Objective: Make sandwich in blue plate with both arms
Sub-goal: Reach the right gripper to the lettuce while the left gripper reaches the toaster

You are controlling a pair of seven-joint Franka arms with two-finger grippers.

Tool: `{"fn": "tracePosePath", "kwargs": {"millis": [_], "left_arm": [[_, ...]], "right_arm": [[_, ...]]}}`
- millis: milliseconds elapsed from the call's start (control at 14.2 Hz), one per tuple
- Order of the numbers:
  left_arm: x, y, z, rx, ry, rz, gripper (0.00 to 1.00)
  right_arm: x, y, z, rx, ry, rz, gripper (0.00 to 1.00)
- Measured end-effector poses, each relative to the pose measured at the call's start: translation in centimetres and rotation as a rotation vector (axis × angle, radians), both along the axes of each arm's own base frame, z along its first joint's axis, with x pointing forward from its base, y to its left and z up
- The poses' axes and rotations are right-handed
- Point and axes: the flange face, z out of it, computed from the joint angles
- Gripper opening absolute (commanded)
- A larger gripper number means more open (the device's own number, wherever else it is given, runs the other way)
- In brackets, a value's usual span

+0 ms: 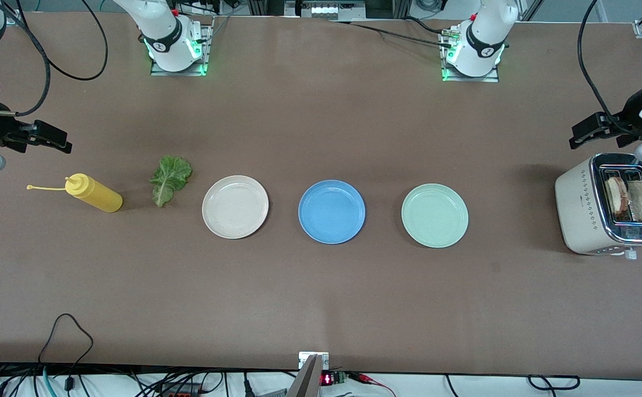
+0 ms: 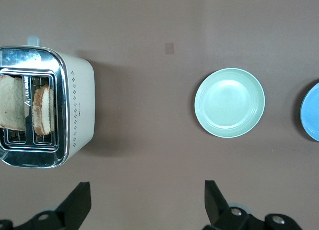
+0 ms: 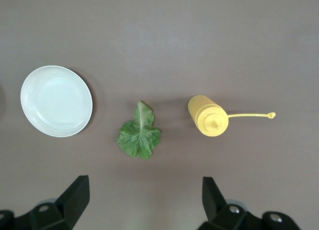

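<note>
Nothing built yet: blue plate (image 1: 331,212) bare. Bread slices (image 1: 634,199) sit in the toaster (image 1: 580,212), lettuce (image 1: 170,178) lies toward my right arm's end of the desk (image 1: 321,309). My left pincer (image 2: 147,202) hangs over desk near the toaster, fingers apart, empty; my right pincer (image 3: 144,200) over desk near the lettuce, apart, empty.

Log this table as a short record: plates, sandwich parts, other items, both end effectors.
plates: cream-white plate, blue plate and mint-green plate in a row, all bare
bread: two bread slices standing in the toaster, at the left arm's end of the table
lettuce: lettuce leaf flat on the table beside the cream-white plate
other: yellow squeeze bottle beside the lettuce leaf, cap off but tethered
left end effector: open, holding nothing, above the table by the toaster
right end effector: open, holding nothing, above the table by the lettuce leaf
</note>
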Motion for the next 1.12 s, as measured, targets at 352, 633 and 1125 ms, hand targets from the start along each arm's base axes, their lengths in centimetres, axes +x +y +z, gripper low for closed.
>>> {"fn": "tracePosePath", "kwargs": {"millis": [352, 633, 1125], "left_arm": [[0.0, 0.6, -0.8, 0.003, 0.012, 0.009, 1.00], [1.3, 6.8, -4.5, 0.020, 0.051, 0.013, 1.00], [4.0, 15.4, -14.8, 0.059, 0.121, -0.054, 1.00]], "right_arm": [[0.1, 0.0, -0.3, 0.000, 0.004, 0.000, 1.00], [0.6, 0.0, -0.4, -0.001, -0.002, 0.004, 1.00], [1.4, 0.6, -2.4, 0.000, 0.042, 0.018, 1.00]]}}
